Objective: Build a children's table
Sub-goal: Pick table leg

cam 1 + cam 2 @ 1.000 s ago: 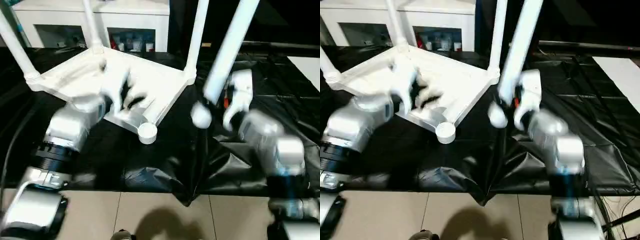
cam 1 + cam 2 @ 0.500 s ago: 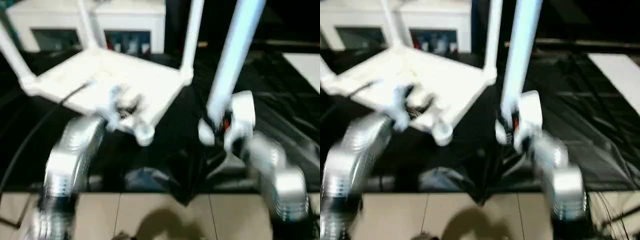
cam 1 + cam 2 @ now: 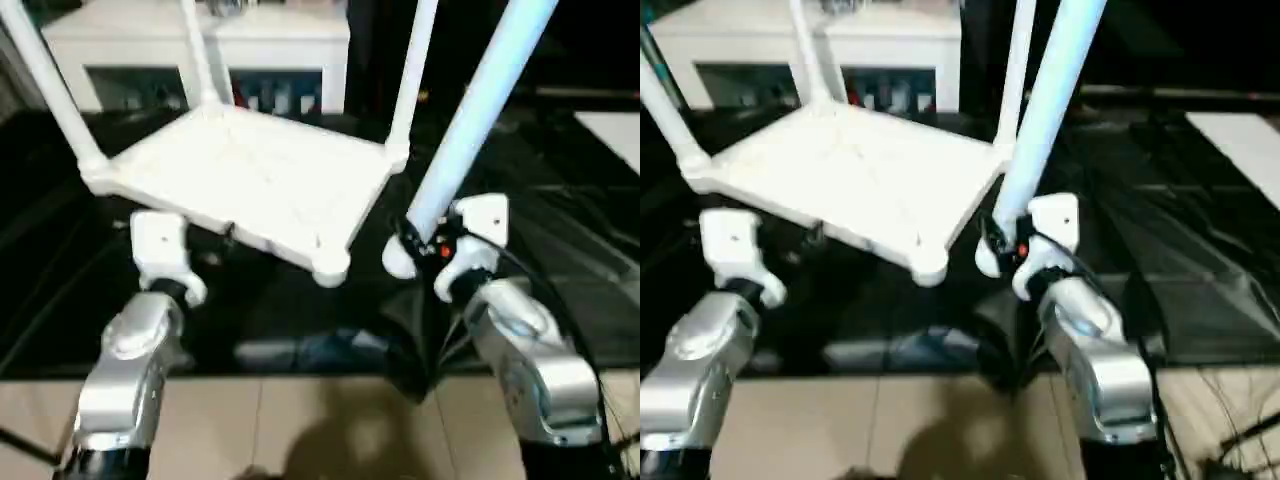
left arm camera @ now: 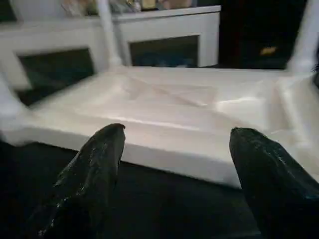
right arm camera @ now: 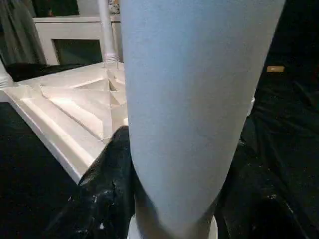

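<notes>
The white tabletop (image 3: 250, 175) lies upside down on the black sheet, ribbed underside up. Three white legs stand in its corner sockets: left (image 3: 55, 85), back (image 3: 197, 55) and right (image 3: 412, 70). The near corner socket (image 3: 330, 268) is empty. My right gripper (image 3: 425, 240) is shut on the fourth leg (image 3: 470, 120) near its lower end, holding it tilted just right of that socket. The leg (image 5: 199, 99) sits between the black fingers (image 5: 107, 184). My left gripper (image 4: 174, 132) is open, a short way off the tabletop's near-left edge (image 4: 164, 154).
A white cabinet (image 3: 200, 40) with glass doors stands behind the tabletop. The black sheet (image 3: 560, 200) covers the table around it, wrinkled near my right arm. Beige tiles (image 3: 300, 420) lie closest to me. A white panel (image 3: 620, 130) shows at the right edge.
My left gripper has drawn back off the tabletop's underside to its near-left edge. The right gripper still holds the leg, its lower end a little lower. The camera has shifted.
</notes>
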